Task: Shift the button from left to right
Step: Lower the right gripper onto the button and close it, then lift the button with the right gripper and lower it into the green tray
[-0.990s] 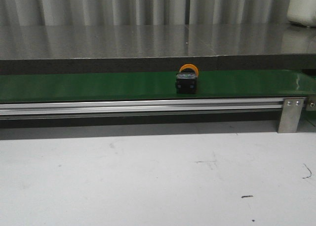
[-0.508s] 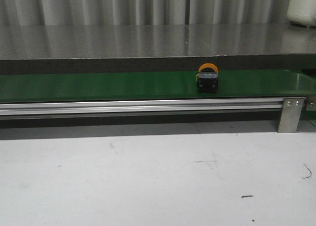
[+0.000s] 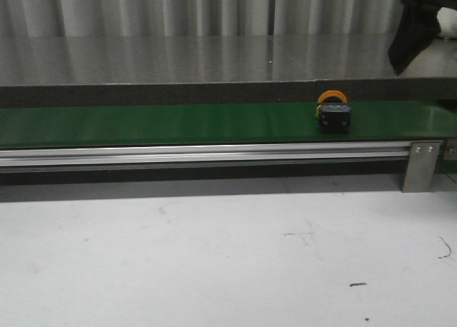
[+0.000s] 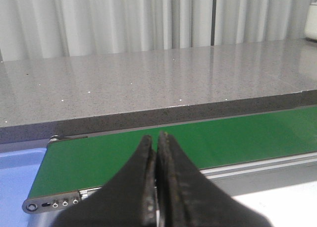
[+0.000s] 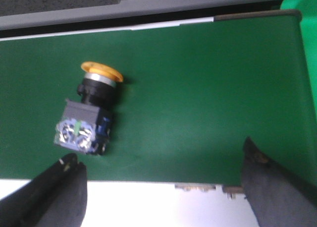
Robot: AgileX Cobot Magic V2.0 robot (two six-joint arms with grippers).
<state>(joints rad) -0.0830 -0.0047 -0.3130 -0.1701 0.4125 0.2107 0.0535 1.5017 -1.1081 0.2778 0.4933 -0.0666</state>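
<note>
Now | button on green belt | left fingers together | right fingers apart

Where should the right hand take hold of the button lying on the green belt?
Probably the black blocky body, coming from above with the open right hand. The button lies on its side, so the body's flat faces suit the fingers better than the round orange cap.

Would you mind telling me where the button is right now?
In the front view, the button lies on its side on the green belt, right of centre, near the metal bracket. The open right gripper is above it.
</note>
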